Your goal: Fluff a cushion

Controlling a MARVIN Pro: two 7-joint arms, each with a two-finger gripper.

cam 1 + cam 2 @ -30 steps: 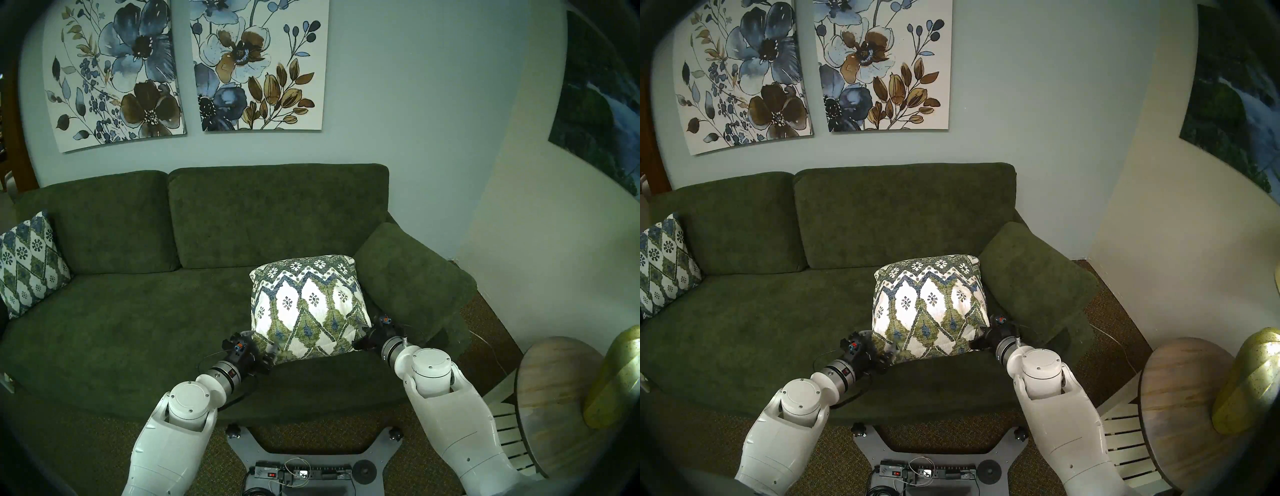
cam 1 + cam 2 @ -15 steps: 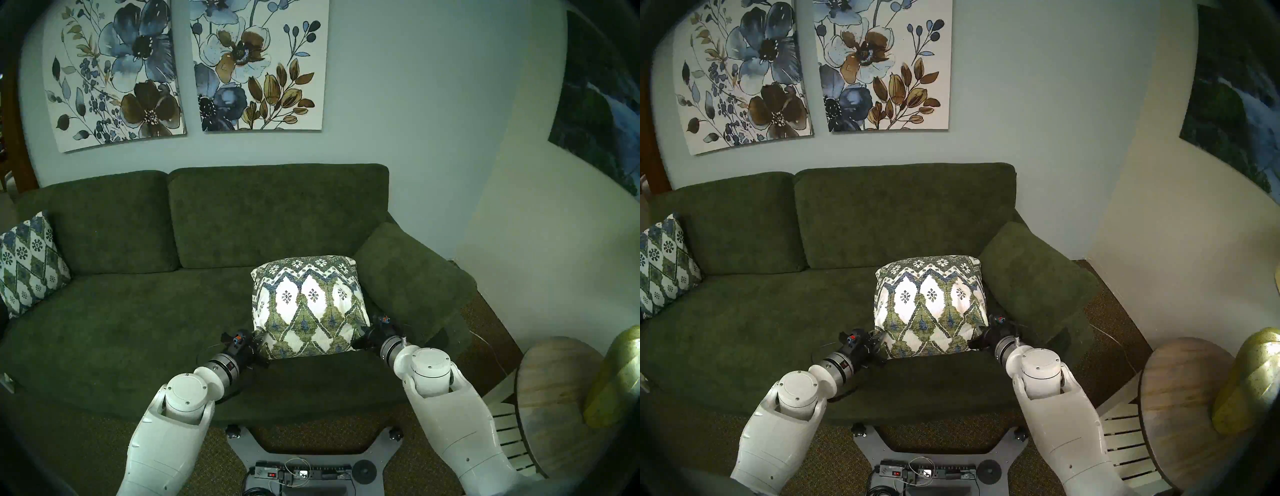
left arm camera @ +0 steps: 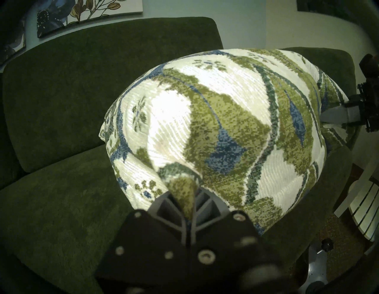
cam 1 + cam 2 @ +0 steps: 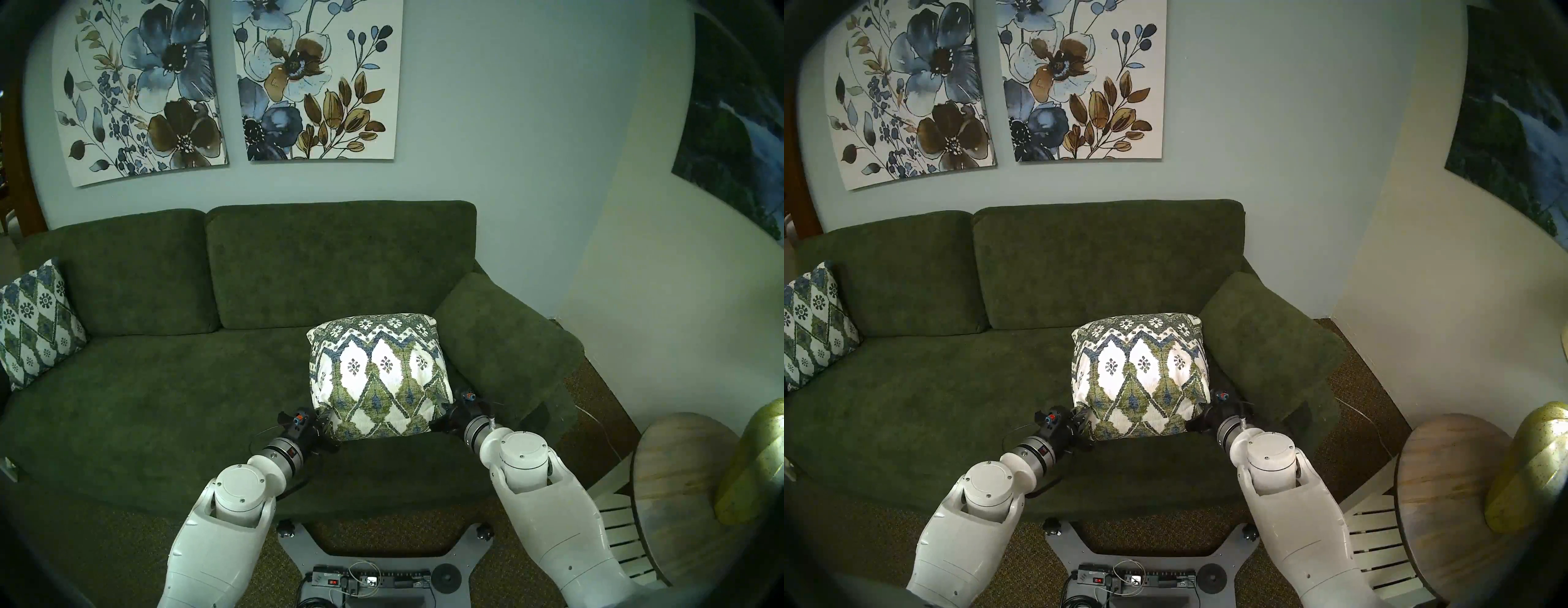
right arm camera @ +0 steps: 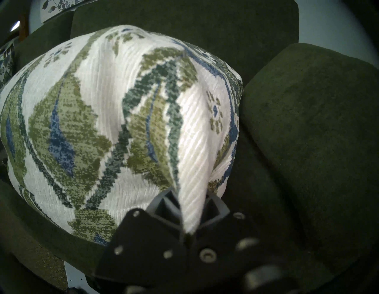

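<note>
With each end effector, left (image 3: 187, 202) and right (image 5: 189, 207), clamped on only a near corner of the cushion (image 4: 377, 375) on the sofa (image 4: 169, 382), shaking could tug the fabric free.

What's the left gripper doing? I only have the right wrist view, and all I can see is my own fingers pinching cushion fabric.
Observer: The left gripper is shut on the cushion too, with a fold of its near left corner between the fingers.
Operator: Is anything crowding the cushion's left side?
Observer: No, the sofa seat is bare there.
Operator: Is there another cushion about?
Observer: Yes, a second patterned cushion leans at the sofa's far left end.
</note>
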